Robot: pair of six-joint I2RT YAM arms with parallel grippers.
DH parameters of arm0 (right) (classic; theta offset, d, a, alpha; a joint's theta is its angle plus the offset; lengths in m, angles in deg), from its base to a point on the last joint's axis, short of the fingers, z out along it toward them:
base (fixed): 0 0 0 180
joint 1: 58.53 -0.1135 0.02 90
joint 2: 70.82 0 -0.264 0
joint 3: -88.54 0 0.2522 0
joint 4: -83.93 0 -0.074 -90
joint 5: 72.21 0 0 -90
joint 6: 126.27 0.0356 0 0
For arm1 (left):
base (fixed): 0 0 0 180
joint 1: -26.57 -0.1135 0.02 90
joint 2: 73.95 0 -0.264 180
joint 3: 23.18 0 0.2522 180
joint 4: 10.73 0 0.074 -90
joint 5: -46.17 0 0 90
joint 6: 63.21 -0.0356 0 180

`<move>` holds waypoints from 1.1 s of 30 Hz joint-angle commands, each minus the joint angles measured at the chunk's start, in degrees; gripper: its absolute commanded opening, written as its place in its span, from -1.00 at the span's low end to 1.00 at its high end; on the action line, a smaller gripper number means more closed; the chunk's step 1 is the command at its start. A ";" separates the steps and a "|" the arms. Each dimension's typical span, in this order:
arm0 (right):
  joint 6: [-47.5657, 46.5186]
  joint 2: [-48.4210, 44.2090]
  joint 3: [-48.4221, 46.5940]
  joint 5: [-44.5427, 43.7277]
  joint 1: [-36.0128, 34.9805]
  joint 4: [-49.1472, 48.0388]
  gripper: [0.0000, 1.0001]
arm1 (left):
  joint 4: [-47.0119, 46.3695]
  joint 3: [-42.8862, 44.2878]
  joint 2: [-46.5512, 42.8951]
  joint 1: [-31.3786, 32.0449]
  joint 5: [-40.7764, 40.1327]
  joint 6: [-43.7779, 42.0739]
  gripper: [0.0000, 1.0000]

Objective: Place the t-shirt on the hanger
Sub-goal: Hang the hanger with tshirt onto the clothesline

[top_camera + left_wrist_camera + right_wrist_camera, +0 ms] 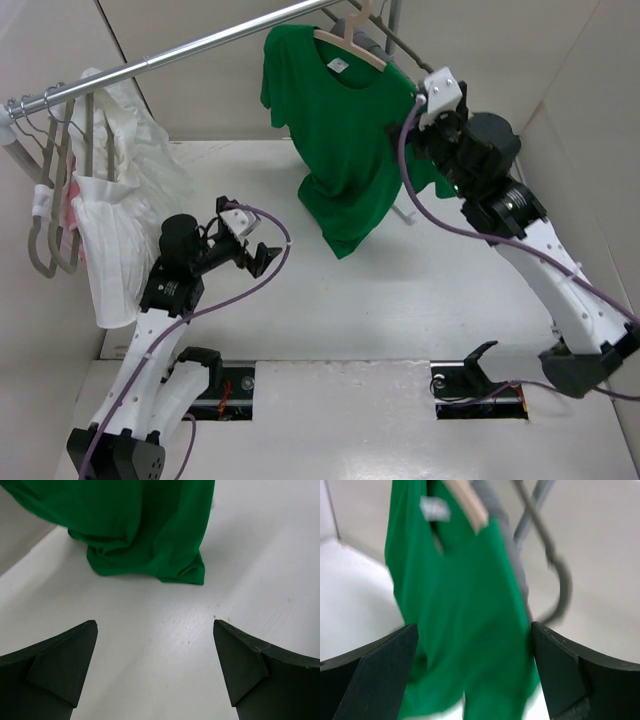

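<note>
The t-shirt [340, 140] is hung on the hanger [350, 45] (one end bared at the collar); it could be knocked off by the right claw [473, 630], spread empty like the left claw [155, 625].

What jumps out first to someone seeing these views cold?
The bright green t-shirt dominates, draped on the beige hanger under the metal rail at top centre, its hem hanging above the white table. The right gripper stands open just beside it; white garments hang at far left.
</note>
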 commanded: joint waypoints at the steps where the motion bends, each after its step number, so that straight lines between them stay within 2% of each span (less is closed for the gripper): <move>1: -1.33 -9.28 8.47 -1.78 0.14 3.31 0.99 | -4.51 -5.05 -3.24 0.06 -6.08 1.30 1.00; 3: 1.21 -13.41 14.79 -1.78 0.67 3.31 0.99 | -5.93 -9.17 -4.30 0.06 -9.43 2.44 1.00; 7: 8.51 -23.07 35.41 2.25 4.87 3.31 0.99 | -10.32 -15.67 -5.80 0.06 -14.00 4.90 1.00; 14: 20.99 -25.21 60.05 10.08 12.78 0.86 0.99 | -15.68 -22.63 -8.26 0.06 -18.49 4.11 1.00; 18: 25.65 -26.43 65.96 9.30 14.64 -0.38 0.99 | -17.18 -23.87 -8.26 -0.55 -19.90 4.11 1.00; 24: 27.15 -27.76 66.51 3.06 15.69 2.33 0.99 | -18.41 -24.93 -9.40 -3.63 -19.90 3.59 1.00; 29: 19.26 -24.60 62.21 5.24 16.23 5.06 0.99 | -18.41 -24.93 -9.93 -4.15 -18.06 3.06 1.00; 33: 17.75 -23.89 60.89 6.65 16.23 4.46 0.99 | -17.89 -24.93 -9.93 -4.15 -18.05 3.06 1.00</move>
